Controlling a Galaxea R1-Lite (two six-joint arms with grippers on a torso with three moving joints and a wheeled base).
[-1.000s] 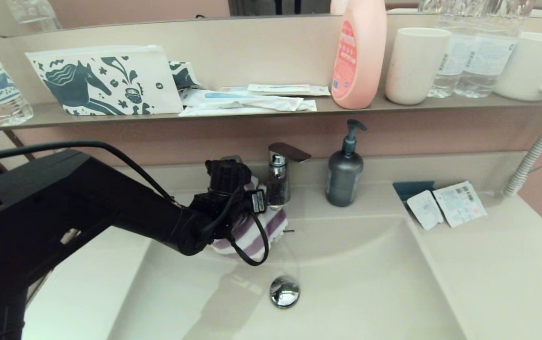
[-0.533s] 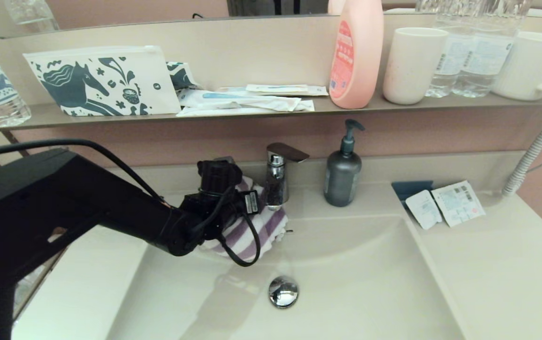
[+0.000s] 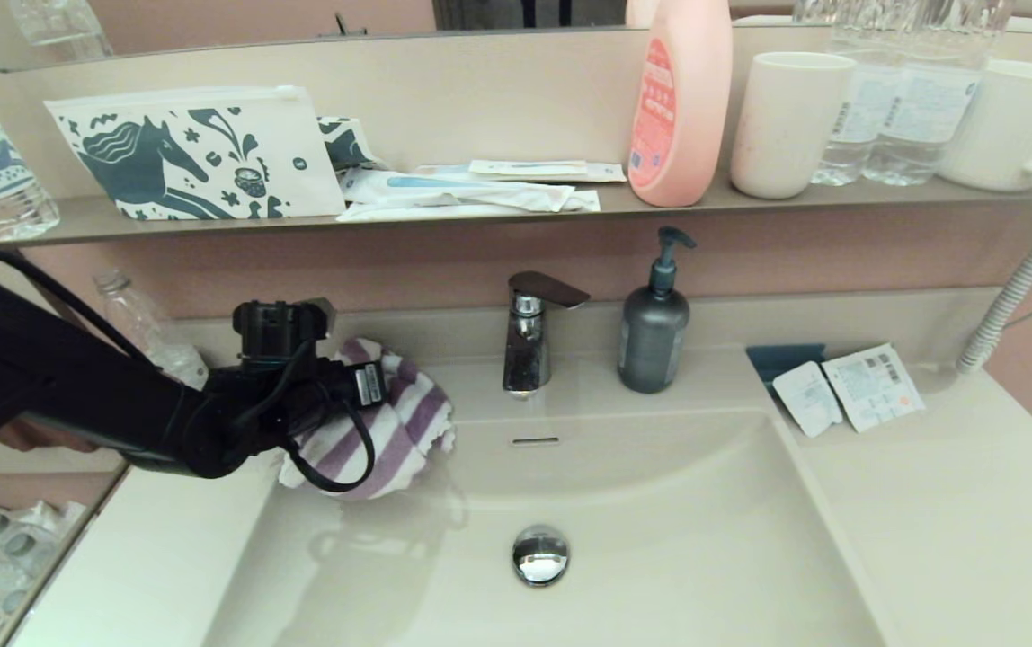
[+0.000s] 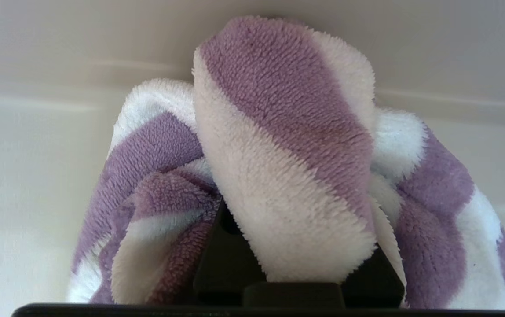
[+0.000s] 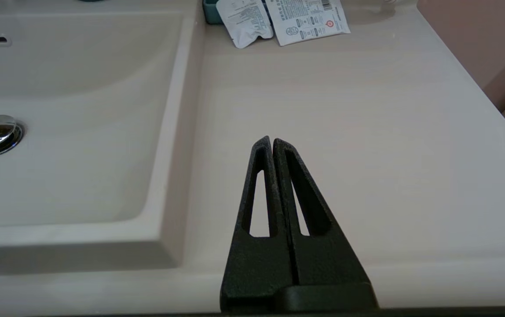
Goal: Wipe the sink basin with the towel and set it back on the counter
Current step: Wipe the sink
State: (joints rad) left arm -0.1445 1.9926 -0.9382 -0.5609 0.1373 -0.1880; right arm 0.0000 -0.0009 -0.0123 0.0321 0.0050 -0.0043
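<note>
Head view, left hand (image 3: 363, 422) gripping towel (image 3: 408, 422)

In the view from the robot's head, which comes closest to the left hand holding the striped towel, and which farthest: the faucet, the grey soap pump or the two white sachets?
From the left hand, shut on the towel at the sink basin's back left corner:
1. Faucet, nearest, behind the basin's middle.
2. Grey soap pump, just right of the faucet.
3. White sachets, farthest, on the counter right of the basin.

The matte black left arm (image 3: 75, 404) carries looping black cables and a small white label, while the right end effector (image 5: 272, 140) has black, triangular, slotted fingers.
</note>
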